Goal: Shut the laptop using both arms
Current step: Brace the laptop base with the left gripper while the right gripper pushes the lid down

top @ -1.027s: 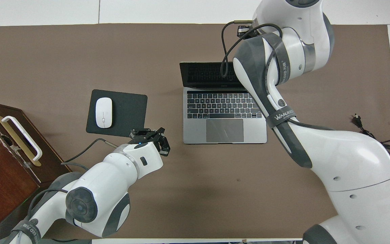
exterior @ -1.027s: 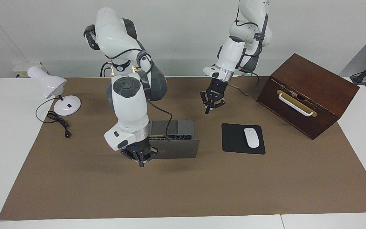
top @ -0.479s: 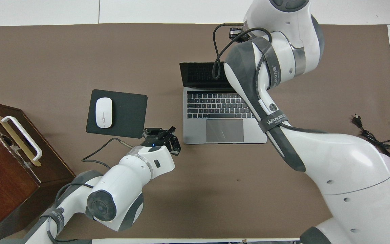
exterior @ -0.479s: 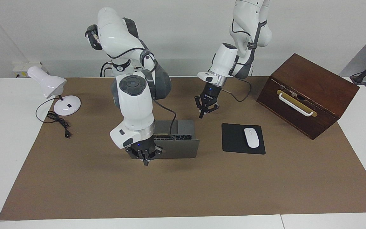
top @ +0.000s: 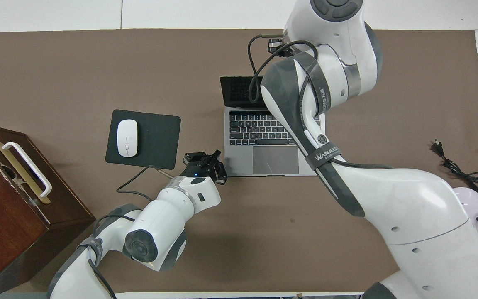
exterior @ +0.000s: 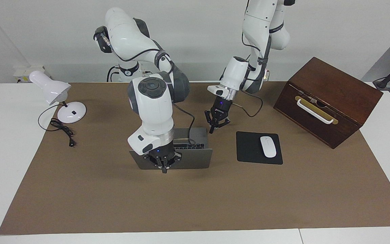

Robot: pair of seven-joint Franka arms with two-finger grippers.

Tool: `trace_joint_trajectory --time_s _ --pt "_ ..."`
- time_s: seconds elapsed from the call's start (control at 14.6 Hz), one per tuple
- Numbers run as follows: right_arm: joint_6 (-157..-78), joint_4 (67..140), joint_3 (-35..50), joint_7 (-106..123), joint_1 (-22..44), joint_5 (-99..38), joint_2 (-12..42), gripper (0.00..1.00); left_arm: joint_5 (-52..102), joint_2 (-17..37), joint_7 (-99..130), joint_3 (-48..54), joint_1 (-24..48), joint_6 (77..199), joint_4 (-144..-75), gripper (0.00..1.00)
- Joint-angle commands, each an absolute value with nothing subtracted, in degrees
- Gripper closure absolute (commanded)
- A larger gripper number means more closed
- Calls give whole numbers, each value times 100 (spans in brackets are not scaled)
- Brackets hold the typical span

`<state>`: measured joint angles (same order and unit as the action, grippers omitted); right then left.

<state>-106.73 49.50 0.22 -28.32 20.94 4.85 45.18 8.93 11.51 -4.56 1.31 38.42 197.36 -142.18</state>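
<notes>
The silver-grey laptop stands open in the middle of the brown mat, its keyboard and trackpad toward the robots and its screen raised. My right gripper is shut and hangs before the lid's outer face. Whether it touches the lid cannot be told. In the overhead view it is hidden under its own arm. My left gripper is also shut, with nothing in it. It hovers by the corner of the laptop's base that is nearest the robots, at the left arm's end.
A black mouse pad with a white mouse lies beside the laptop toward the left arm's end. A dark wooden box stands past it. A white desk lamp and its cable sit at the right arm's end.
The right gripper has slid along the lid's outer face from its edge toward its middle. The left gripper has come in to the laptop's near corner. The lid's angle looks unchanged.
</notes>
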Motion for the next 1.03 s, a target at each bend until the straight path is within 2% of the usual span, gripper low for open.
trace_joint_trajectory --time_s 0.0,0.55,0.96 --pt "-10591 4913 167 -2918 2021 466 4474 100 949 1424 -554 176 3920 20013 -14045 100" --pt "-9651 5387 211 -2918 1942 -193 4175 100 967 1661 -536 290 4025 20021 -14001 100" --pt "-9300 5862 211 -2909 1811 -623 3911 100 967 1784 -527 308 4052 20021 -14010 100"
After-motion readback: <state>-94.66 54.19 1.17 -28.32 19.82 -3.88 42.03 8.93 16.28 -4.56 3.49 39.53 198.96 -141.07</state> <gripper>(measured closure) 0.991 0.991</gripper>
